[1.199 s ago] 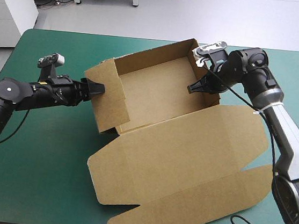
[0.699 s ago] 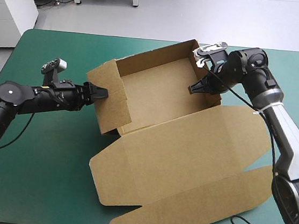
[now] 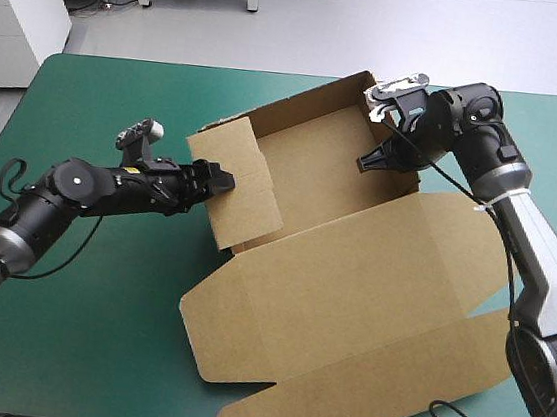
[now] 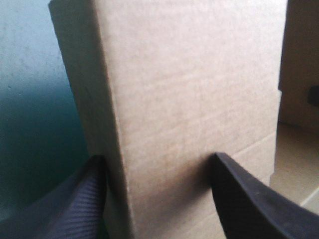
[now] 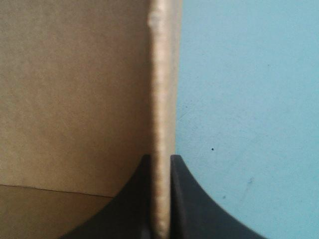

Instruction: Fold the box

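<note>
Right gripper (image 5: pixel 160 159): jaws pressed almost together, pinching the upper edge of the box's right wall (image 5: pixel 162 74), with teal-green cover on the outer side and brown board on the inner side. Left gripper (image 4: pixel 158 164): jaws spread, one black finger (image 4: pixel 75 199) on each side of the left wall (image 3: pixel 245 190). The wall stands between them, but no clamping is evident (it cannot be confirmed that either finger bears on the board). The box (image 3: pixel 314 162) sits around the middle of the table (image 3: pixel 78 286). Its tray part lies toward the far edge with walls raised, and the lid (image 3: pixel 349 297) lies flat, reaching toward the near right corner. The left wall leans in over the tray floor and is not squared up. Assessment: the step in hand appears to be setting and tucking this left wall. Recommended practice:

- The right gripper should serve only as an anchor, so the tray does not slide across the cover.
- The left gripper should close on the wall low down, near the crease.
- It should then turn the wall about that crease rather than push sideways.
- Pressure should stay even along the wall, so the board does not buckle and the corner joint does not open.
</note>
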